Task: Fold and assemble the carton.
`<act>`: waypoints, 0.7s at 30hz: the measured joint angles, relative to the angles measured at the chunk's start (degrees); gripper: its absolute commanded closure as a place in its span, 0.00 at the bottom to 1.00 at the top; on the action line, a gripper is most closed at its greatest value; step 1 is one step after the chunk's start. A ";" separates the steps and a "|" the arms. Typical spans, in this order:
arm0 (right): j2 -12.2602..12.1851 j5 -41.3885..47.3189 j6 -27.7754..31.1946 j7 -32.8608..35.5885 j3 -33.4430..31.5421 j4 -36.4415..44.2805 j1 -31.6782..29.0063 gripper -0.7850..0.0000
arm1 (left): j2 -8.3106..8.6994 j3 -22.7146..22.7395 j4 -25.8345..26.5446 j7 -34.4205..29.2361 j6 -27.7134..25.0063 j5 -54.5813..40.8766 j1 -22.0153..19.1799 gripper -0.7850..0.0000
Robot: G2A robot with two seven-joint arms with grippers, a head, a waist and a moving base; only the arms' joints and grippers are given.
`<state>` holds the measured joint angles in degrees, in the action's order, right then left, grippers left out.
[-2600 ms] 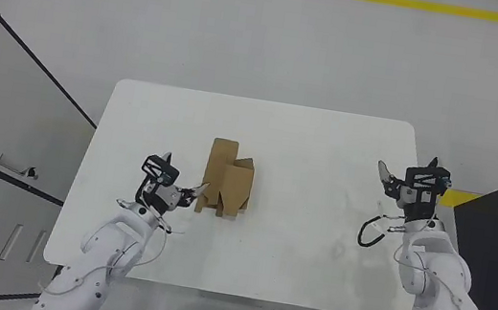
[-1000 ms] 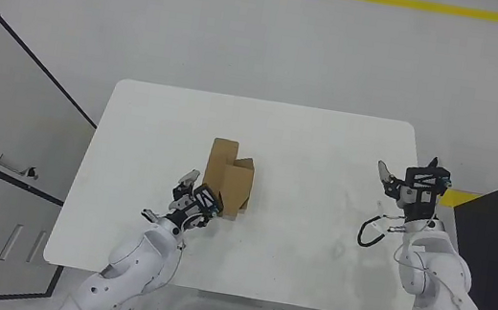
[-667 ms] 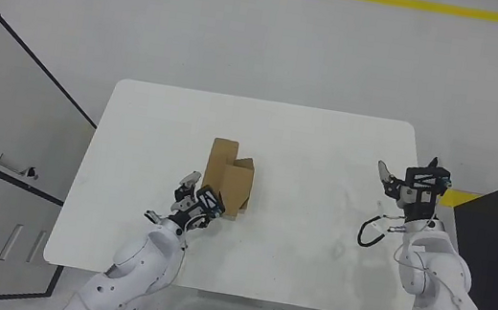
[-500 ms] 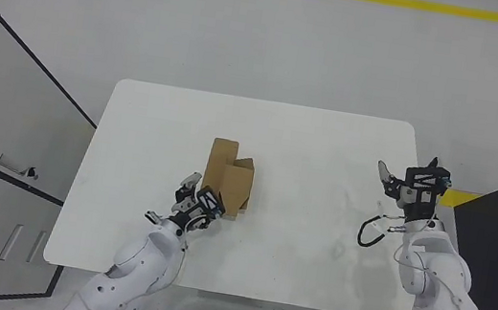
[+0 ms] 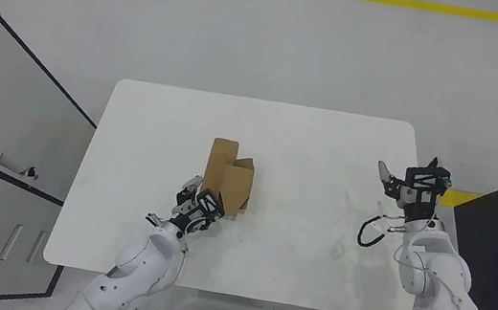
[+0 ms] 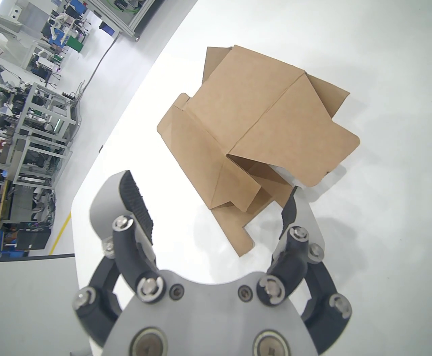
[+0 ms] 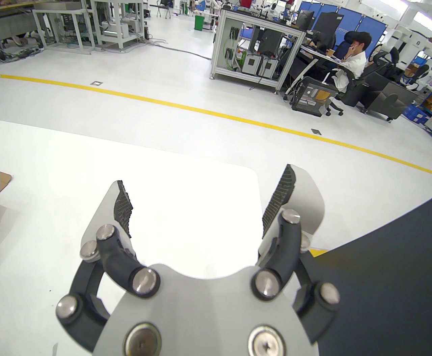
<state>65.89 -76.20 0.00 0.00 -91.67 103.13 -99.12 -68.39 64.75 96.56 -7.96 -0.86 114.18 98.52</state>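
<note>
Left hand [image 6: 212, 188] hovers low over the white surface [image 6: 371, 67], its fingers spread wide and holding nothing, just beside the near open end of the carton [image 6: 263, 128]. From above, this hand [image 5: 199, 198] sits at the carton's [image 5: 229, 179] nearest corner. The brown cardboard carton lies around the middle of the surface [image 5: 328, 147], partly opened into a tube, with its end flaps loose. A flat tab [image 6: 233, 229] stretches out on the surface between the spread fingers, and one fingertip sits right at the edge of the rounded flap [image 6: 303, 145]; whether it touches is hard to tell. Right hand [image 5: 407, 184] rests well apart from the carton, near the surface's side edge, also spread and empty [image 7: 205, 182]

The step in hand looks like taking hold of an end flap to fold it in. Doing it well likely means gripping close to the crease, turning the flap along its score line, and pressing gently so the light carton does not slide away; bracing the carton's far side with the right hand would probably help
</note>
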 measured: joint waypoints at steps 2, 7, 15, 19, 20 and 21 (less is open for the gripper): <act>0.00 0.00 0.00 0.00 0.00 0.00 0.00 0.00 | -0.05 -0.16 -0.17 0.14 0.07 0.00 -0.01 0.40; 0.00 0.00 0.00 0.00 0.00 0.00 0.00 0.00 | -0.17 -0.54 -0.76 0.39 -0.09 -0.09 -0.30 0.50; 0.00 0.00 0.00 0.00 0.00 0.00 0.00 0.00 | -0.51 -1.68 -2.47 -0.24 -0.37 0.38 -1.51 0.55; 0.00 0.00 0.00 0.00 0.00 0.00 0.00 0.00 | -0.65 -2.13 -2.92 -0.18 -0.48 0.38 -1.91 0.54; 0.00 0.00 0.00 0.00 0.00 0.00 0.00 0.00 | -0.68 -2.17 -3.02 -0.10 -0.40 0.29 -2.00 0.54; 0.00 0.00 0.00 0.00 0.00 0.00 0.00 0.00 | -0.71 -2.17 -3.09 -0.04 -0.21 0.25 -2.04 0.54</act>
<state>65.89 -76.20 0.00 0.00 -91.67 103.13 -99.12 -69.10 62.57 93.47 -7.99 -1.07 114.43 96.48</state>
